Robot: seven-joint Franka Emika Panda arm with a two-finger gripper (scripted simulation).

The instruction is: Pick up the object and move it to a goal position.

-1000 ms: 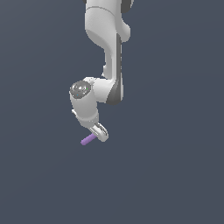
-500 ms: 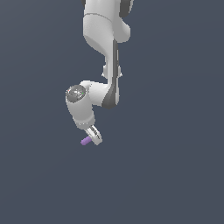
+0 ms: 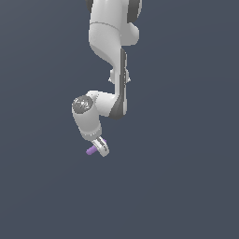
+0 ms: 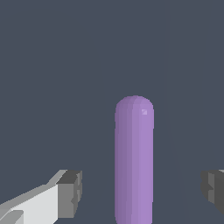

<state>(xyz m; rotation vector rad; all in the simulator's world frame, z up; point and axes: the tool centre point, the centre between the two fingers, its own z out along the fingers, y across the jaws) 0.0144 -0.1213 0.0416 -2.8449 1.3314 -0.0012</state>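
The object, a short light-purple stick (image 4: 134, 162) with rounded ends, lies between my two fingers in the wrist view. One dark fingertip pad (image 4: 72, 194) and the other (image 4: 213, 191) stand on either side of it, each with a gap to the stick. My gripper (image 4: 142, 193) is open around the stick and does not touch it. In the exterior view the white gripper (image 3: 100, 148) hangs at the end of the arm. One end of the stick (image 3: 90, 150) pokes out toward the exterior view's left.
Only a plain dark grey-blue surface (image 3: 186, 186) shows around the arm. The white arm (image 3: 109, 42) comes down from the top of the exterior view.
The wrist has shifted toward the exterior view's left and sunk a little, bringing the fingers down around the stick. The stick itself has barely moved.
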